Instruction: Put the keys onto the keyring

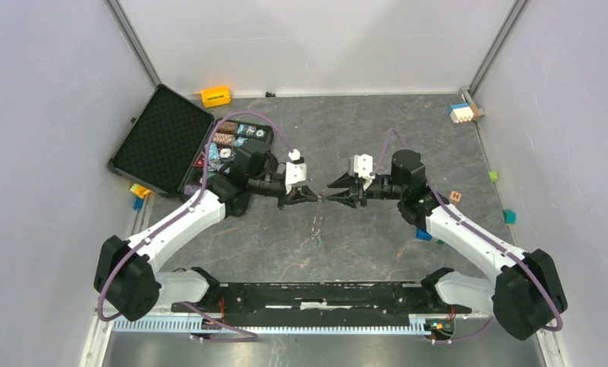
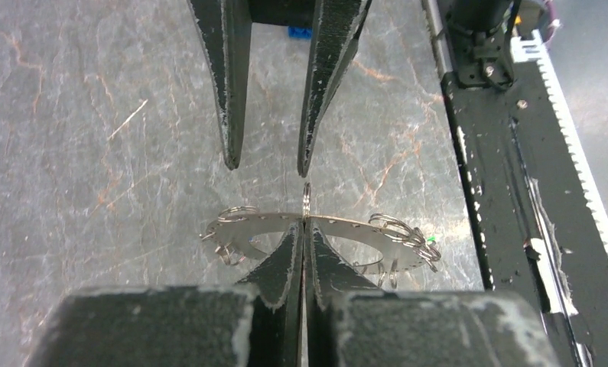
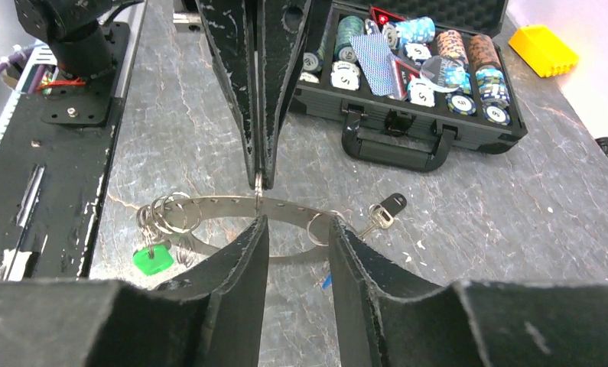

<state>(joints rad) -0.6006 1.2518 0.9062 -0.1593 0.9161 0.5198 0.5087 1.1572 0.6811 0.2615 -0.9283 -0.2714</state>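
Note:
The keyring (image 2: 346, 232) is a flat grey metal ring with small split rings on it, held level above the table. My left gripper (image 2: 304, 223) is shut on its edge, beside an upright split ring. It also shows in the right wrist view (image 3: 209, 205). A green key (image 3: 152, 258) hangs on the ring's left side, a black key (image 3: 393, 203) lies at its right, and a blue key (image 3: 327, 281) peeks below. My right gripper (image 3: 297, 223) is open, its fingers just short of the ring opposite the left gripper (image 3: 258, 177). In the top view both grippers (image 1: 313, 197) (image 1: 333, 197) meet tip to tip.
An open black case of poker chips (image 3: 408, 84) stands at the back left (image 1: 170, 141). A yellow block (image 1: 216, 95), a white and blue block (image 1: 461, 112), a wooden cube (image 1: 456, 196) and a blue block (image 1: 424, 234) lie around. A black rail (image 1: 316, 294) runs along the near edge.

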